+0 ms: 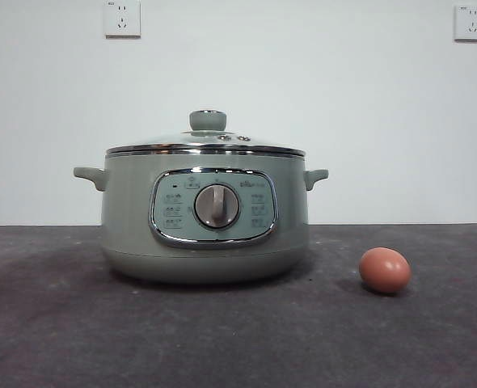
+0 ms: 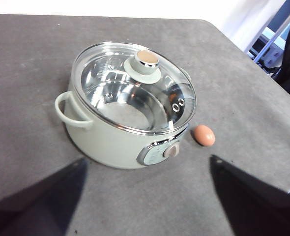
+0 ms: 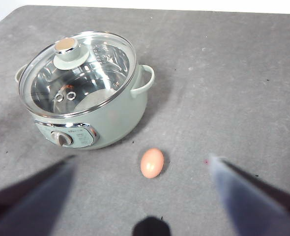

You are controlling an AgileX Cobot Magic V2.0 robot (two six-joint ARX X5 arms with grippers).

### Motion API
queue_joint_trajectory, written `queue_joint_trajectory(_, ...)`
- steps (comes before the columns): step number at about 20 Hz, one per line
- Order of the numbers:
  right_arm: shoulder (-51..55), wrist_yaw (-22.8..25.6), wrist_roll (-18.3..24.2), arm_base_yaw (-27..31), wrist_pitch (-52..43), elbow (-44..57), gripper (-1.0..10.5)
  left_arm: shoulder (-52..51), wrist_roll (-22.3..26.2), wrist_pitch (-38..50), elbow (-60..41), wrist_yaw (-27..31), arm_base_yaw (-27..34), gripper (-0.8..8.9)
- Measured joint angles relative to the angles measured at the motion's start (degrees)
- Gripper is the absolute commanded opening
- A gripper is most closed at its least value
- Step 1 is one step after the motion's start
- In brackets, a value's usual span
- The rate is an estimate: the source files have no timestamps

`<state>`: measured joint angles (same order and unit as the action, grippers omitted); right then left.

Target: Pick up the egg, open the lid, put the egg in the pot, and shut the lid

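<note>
I am at the very start: nothing is lifted, so the step in hand is lifting the pot's lid. The small brown-orange oval egg (image 1: 385, 270) lies on the grey table (image 1: 61, 339), near the squat sage-green electric pot (image 1: 204, 214), off to the side of the pot's control panel and apart from the pot wall. The round glass lid (image 1: 206, 145) with its steel rim and green knob sits shut on the pot, and through the glass I see a bare steel bowl.

My right gripper (image 3: 140, 196) hangs above the table with its jaws spread wide and nothing between them; the egg lies just beyond the gap, nearer to this gripper than the pot is. My left gripper (image 2: 145, 196) is likewise wide open and empty, facing the pot from the other side, the knob well ahead of it.

I judge the next move to be lowering the right gripper over the egg and closing gently, since a smooth shell may roll or slip. The left looks better placed for the knob.

By my count: one egg, one pot, one lid, two side handles, one dial, two wall sockets (image 1: 122, 18) behind the pot.
</note>
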<state>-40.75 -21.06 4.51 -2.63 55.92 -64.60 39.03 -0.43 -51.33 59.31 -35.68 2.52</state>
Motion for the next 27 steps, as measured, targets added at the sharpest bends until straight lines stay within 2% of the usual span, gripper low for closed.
queue_joint_trajectory(4,-0.9,0.0,-0.1,0.0,0.0,0.0,6.0,4.1,0.0,3.8,1.9,-1.1,-1.6,5.96)
queue_joint_trajectory(8,-3.3,0.0,-0.1,0.0,0.0,0.0,6.0,13.5,0.2,4.2,10.7,-0.4,-5.4,5.96)
queue_joint_trajectory(13,-6.8,0.0,-0.1,0.0,0.4,0.0,6.0,28.4,2.5,4.3,23.7,5.6,-13.9,5.96)
queue_joint_trajectory(20,-8.4,0.0,-0.1,0.0,1.6,0.0,6.0,49.2,7.6,5.2,37.0,18.9,-23.8,5.96)
queue_joint_trajectory(27,-8.7,0.0,-0.1,0.0,1.6,0.0,6.0,61.4,9.4,10.5,38.9,20.7,-27.6,5.96)
